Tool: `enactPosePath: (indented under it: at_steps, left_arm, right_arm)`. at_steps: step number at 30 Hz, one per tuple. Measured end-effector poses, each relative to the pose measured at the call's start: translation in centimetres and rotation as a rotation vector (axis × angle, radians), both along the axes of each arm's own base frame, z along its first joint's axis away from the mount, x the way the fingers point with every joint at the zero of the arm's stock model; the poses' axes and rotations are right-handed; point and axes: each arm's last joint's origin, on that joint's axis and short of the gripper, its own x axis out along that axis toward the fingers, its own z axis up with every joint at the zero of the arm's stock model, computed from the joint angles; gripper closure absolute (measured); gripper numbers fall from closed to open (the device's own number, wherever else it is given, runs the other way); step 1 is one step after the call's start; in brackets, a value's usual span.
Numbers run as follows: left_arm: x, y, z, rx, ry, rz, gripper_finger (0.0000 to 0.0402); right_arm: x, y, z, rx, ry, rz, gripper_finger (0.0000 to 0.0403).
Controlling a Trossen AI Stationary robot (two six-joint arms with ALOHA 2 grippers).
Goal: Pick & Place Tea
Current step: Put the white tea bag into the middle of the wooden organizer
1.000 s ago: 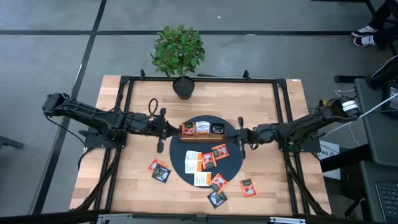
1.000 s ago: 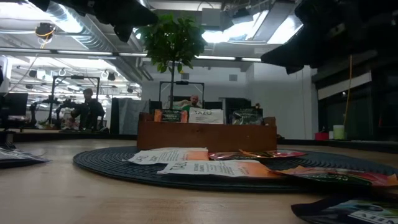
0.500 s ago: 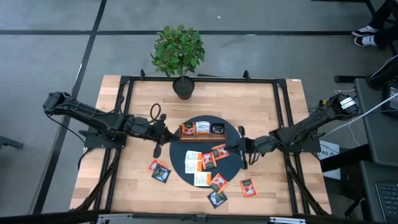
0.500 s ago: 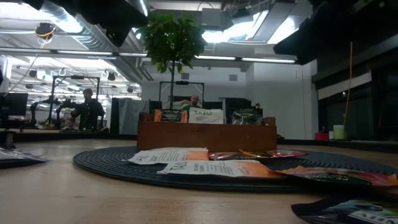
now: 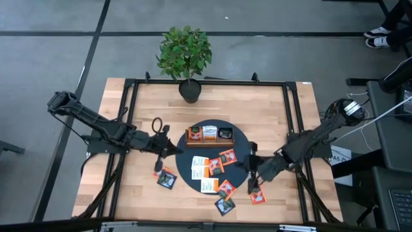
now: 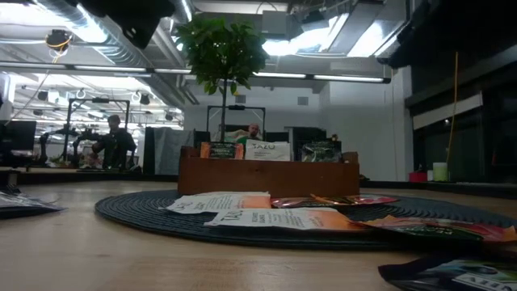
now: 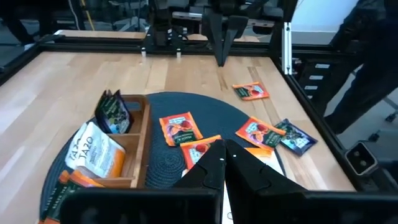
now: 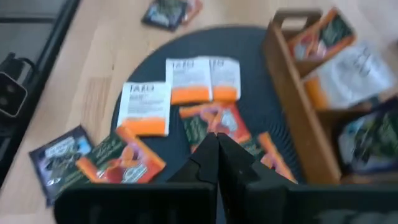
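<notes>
- Your left gripper [image 5: 158, 169] hangs over the bench [image 5: 148, 103] just off the left edge of the round dark mat [image 5: 239, 136], well above the loose sachets there; its fingers are pressed together with nothing between them, as the left wrist view shows.
- Your right gripper [image 5: 252, 183] sits at the mat's lower right edge, near the orange sachet [image 5: 257, 194] lying on the bare wood; its fingers are likewise closed and empty.
- The tea is in two places. Some sachets stand upright in the wooden tray [image 5: 209, 141] at the back of the mat: orange in the left compartment, white in the middle, dark in the right.
- The rest lie flat. You have white-and-orange sachets [image 5: 200, 166] and red-orange ones [image 5: 226, 156] on the mat in front of the tray.
- A dark sachet [image 5: 167, 180] and an orange one beside it lie on the wood left of the mat.
- Another dark sachet [image 5: 224, 205] lies at the mat's front edge.
- A potted plant [image 5: 185, 55] stands at the far edge of the bench.
</notes>
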Motion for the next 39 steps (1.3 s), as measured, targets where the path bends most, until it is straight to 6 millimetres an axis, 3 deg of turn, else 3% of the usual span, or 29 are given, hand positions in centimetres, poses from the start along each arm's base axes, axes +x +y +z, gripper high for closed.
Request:
enactPosePath:
  at_steps: [11, 21, 39]
  left_arm:
    - [-0.2, -0.4, -0.2, 0.01, 0.022, -0.024, 0.0397]
    - [-0.3, -0.4, -0.3, 0.011, 0.027, -0.024, 0.0393]
    - [-0.3, -0.4, -0.3, 0.012, 0.027, -0.02, 0.0395]
  right_arm:
    - [1.4, 2.9, 1.2, 0.022, 0.135, -0.028, 0.0395]
    - [2.2, 3.2, -2.0, -0.292, 0.245, 0.097, 0.0396]
    - [3.2, 2.6, -2.3, -0.301, 0.237, 0.083, 0.0387]
